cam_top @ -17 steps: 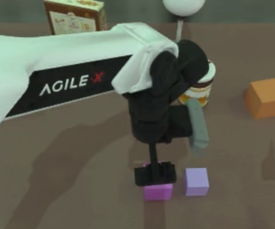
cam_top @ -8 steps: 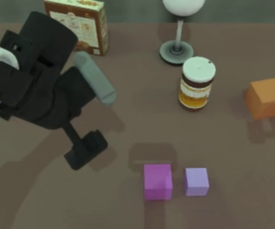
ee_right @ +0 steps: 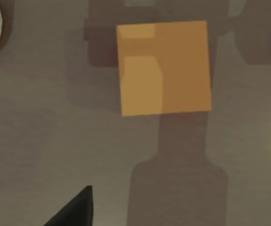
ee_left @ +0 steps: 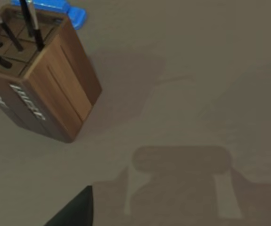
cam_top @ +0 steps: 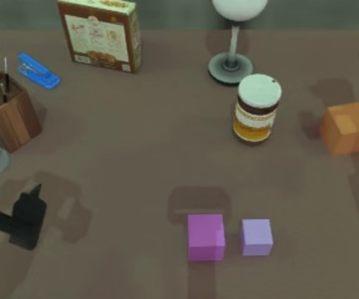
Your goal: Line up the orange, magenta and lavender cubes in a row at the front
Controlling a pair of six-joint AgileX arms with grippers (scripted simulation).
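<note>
Since a second ago my left arm has been pulling away from the magenta cube (cam_top: 205, 236), and now the left gripper (cam_top: 19, 219) is sitting low at the table's left edge, near the wooden pen holder (cam_top: 8, 107) and well apart from the cubes. Its grip cannot be told from any view; only a dark sliver shows in the left wrist view.

The magenta cube is resting released at the front, with the lavender cube (cam_top: 257, 237) just beside it on its right, a narrow gap between them, their faces lined up as two parts of the row. The orange cube (cam_top: 347, 128) is still waiting far back at the right, near the jar (cam_top: 257, 108), so it is probably the piece left to fetch.

My right arm is showing only as a dark corner at the top view's right edge, and the right gripper itself is out of sight there. Its wrist camera is looking straight down on the orange cube (ee_right: 163, 68), which suggests a reach being lined up. Whether those fingers are spread I cannot tell.
</note>
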